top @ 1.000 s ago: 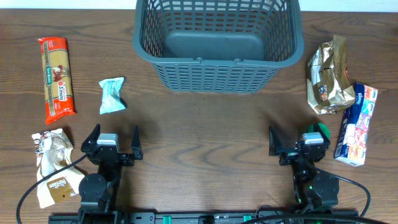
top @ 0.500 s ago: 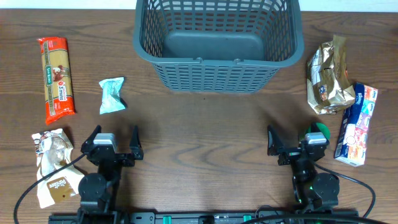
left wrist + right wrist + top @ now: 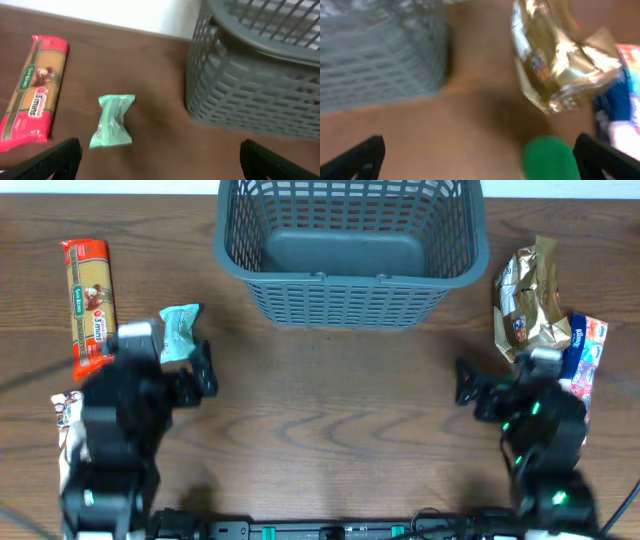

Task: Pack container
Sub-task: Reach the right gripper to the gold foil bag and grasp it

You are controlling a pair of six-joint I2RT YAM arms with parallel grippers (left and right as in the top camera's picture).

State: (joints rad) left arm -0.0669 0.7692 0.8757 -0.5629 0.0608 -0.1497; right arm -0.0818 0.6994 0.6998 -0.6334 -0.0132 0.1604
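Overhead: container (image 3: 350, 305), left claw (image 3: 165, 360), right claw (image 3: 522, 380) spread.

A robotics lab bench: a bare wood-grain counter (image 3: 330, 410) against a plain white wall (image 3: 125, 15), a black mounting rail (image 3: 300, 530) along its near edge, and a pasta packet (image 3: 35, 90) and mint-green sachet (image 3: 114, 121) set out ahead of the left end effector (image 3: 159, 155).
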